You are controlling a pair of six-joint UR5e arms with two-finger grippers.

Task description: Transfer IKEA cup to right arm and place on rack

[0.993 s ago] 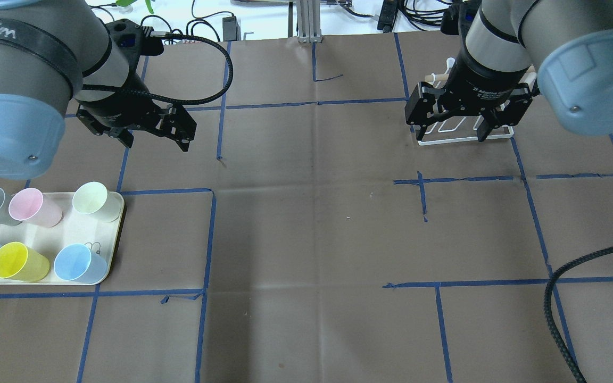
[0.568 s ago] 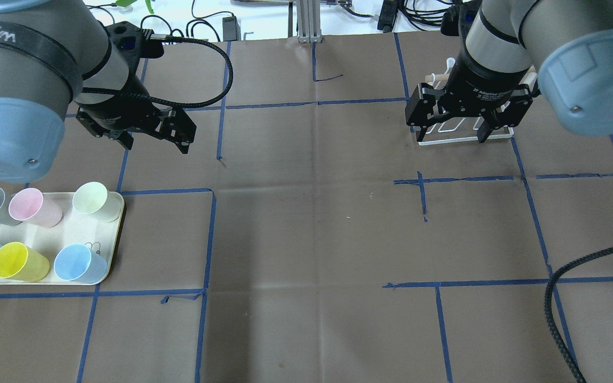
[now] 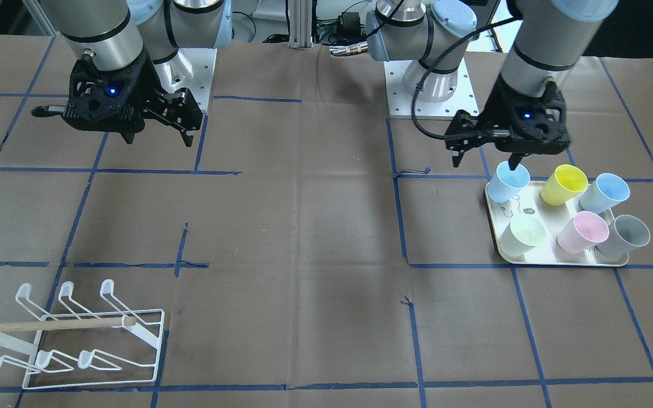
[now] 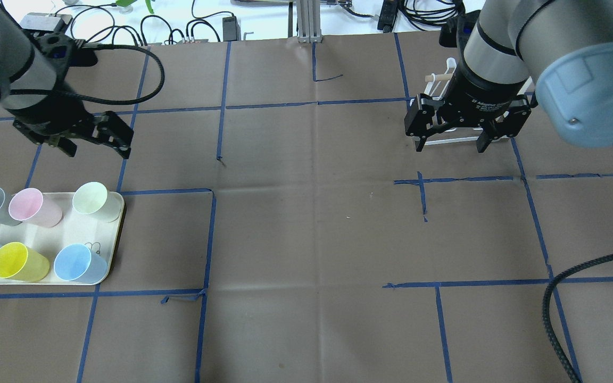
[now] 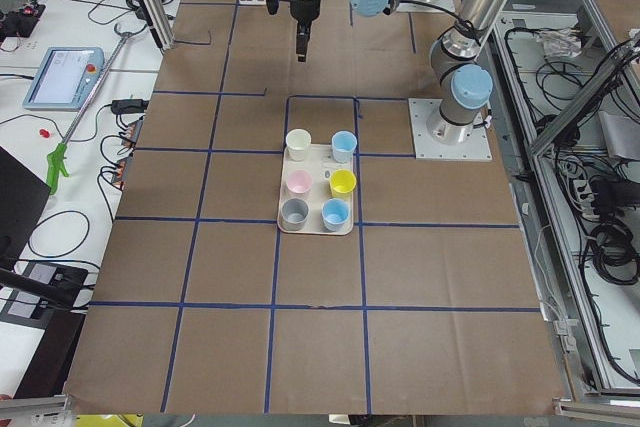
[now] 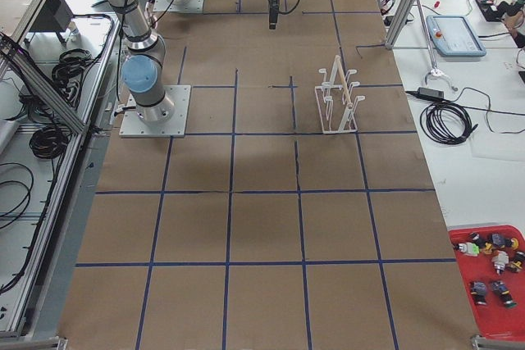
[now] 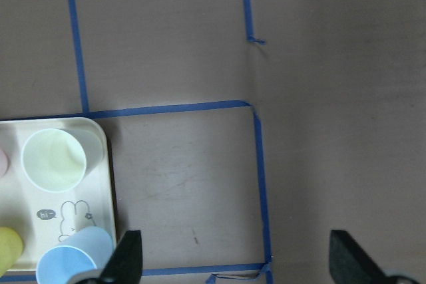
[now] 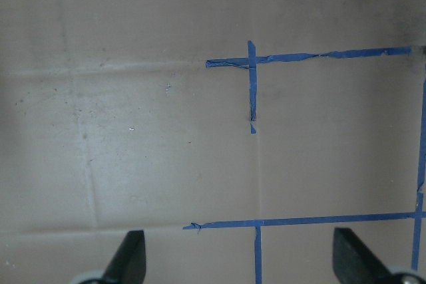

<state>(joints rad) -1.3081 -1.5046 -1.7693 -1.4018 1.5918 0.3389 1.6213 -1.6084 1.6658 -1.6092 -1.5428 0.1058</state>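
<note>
Left gripper [image 4: 95, 150] had swung out toward the robot's left over the last second and hung high near the tray [image 4: 80, 229], jaws wide, empty. All six cups [image 4: 91, 199] sat on the tray, none grasped. Right gripper [image 4: 450, 146] had barely shifted, wide open, empty, short of the rack [image 3: 49, 326]. Likely the reach for a cup had only begun; handover and racking remained.
</note>
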